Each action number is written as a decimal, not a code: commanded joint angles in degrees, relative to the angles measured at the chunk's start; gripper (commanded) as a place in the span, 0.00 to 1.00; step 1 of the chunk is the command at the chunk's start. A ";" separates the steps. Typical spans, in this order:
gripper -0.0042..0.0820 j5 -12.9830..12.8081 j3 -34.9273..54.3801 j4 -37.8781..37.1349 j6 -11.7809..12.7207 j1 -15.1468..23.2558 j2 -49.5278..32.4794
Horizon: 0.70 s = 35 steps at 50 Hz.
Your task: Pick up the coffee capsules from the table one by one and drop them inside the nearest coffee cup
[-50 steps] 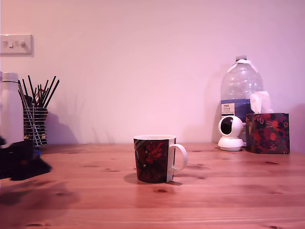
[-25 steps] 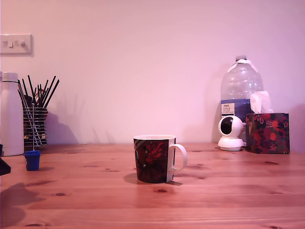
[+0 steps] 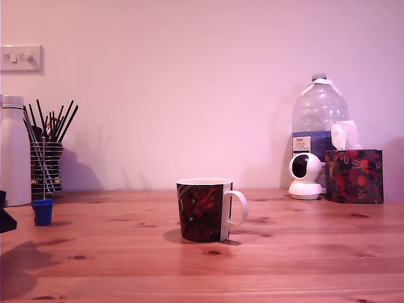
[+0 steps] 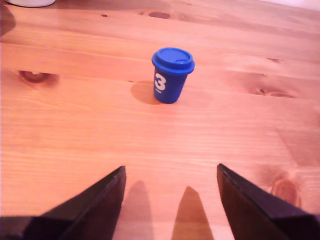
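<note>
The gripper [image 4: 170, 192] hung spread and empty; the blue capsule [image 4: 171, 75] stood upright on the table [image 4: 75, 130] at its twelve o'clock, nothing between. The cup [image 3: 204, 209] stood well apart.

A reddish-brown pine table [image 3: 284, 252] with visible grain and dark knots. Standing on it: a small blue capsule [image 3: 42, 212] near the exterior view's left edge, upright, marked with a white "3". A dark floral mug [image 3: 203, 210] stands at centre, well apart. Along the back: a white bottle [image 3: 14, 151], a striped holder [image 3: 46, 167] of black sticks, a white camera [image 3: 305, 176], a water jug [image 3: 318, 120], a tissue box [image 3: 354, 175].
</note>
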State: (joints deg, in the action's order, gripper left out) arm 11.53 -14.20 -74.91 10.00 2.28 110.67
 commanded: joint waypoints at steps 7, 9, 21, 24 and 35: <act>0.65 0.00 -3.69 3.89 -1.64 -0.11 -0.52; 0.65 -0.02 -4.11 4.00 -2.43 -0.26 -0.52; 0.65 -0.04 -7.87 6.25 -6.93 -1.84 -0.42; 0.67 -0.04 -8.87 7.48 -7.74 -2.12 -0.42; 0.69 -1.05 -10.91 10.32 -9.01 -2.34 -0.04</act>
State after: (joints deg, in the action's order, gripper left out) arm 10.81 -24.88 -64.53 1.28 -0.01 110.67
